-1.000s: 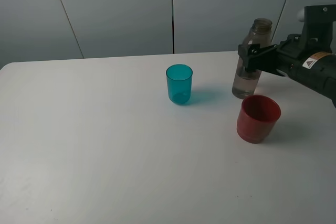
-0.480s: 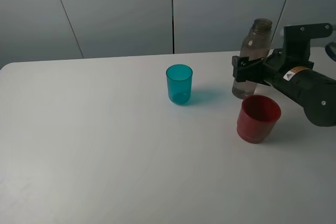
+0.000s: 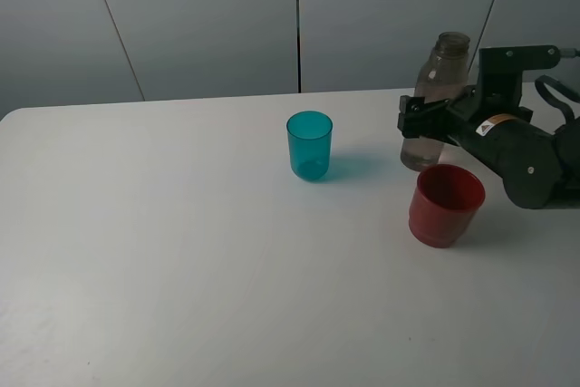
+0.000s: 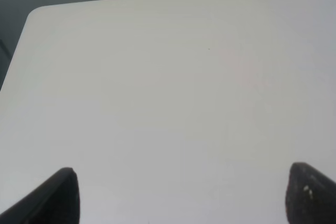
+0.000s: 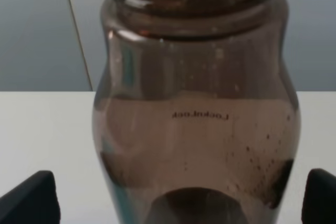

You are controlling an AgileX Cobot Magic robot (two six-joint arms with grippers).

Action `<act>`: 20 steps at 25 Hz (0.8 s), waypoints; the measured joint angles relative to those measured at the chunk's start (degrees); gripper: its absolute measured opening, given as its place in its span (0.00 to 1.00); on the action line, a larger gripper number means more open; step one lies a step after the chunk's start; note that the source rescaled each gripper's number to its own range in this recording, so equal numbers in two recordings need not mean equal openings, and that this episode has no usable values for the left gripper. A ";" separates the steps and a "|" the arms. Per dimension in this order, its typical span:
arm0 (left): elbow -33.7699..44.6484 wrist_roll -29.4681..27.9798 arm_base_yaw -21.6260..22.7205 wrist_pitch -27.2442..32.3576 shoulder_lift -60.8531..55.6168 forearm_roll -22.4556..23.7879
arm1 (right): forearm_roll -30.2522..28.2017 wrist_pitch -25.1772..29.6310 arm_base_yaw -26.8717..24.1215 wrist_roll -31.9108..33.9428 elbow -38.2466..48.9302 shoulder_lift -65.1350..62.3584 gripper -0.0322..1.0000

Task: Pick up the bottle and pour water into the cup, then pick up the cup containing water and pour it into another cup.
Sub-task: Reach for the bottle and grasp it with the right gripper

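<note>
The smoky grey-brown bottle (image 3: 435,101) stands upright at the back right of the table, with some water in its bottom. My right gripper (image 3: 419,120) is open, with one finger on each side of the bottle's lower body. In the right wrist view the bottle (image 5: 194,114) fills the frame, and there is a gap between it and each fingertip of the right gripper (image 5: 178,198). The teal cup (image 3: 310,144) stands upright near the middle. The red cup (image 3: 445,204) stands upright just in front of the bottle. My left gripper (image 4: 184,198) is open and empty over bare table.
The white table (image 3: 181,251) has its back edge close behind the bottle. A grey panelled wall (image 3: 208,15) rises behind it. The left arm does not show in the exterior view.
My right gripper has moved left and slightly down, so its open fingers reach further around the bottle. The bottle and both cups have not moved.
</note>
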 joint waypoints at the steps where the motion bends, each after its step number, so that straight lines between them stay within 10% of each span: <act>1: 0.00 0.00 0.00 0.00 0.00 0.00 | 0.21 0.00 0.00 -0.10 -0.49 0.36 1.00; 20: 0.00 0.00 0.00 0.00 0.00 0.00 | 4.39 -0.89 0.00 -0.57 -6.75 6.88 1.00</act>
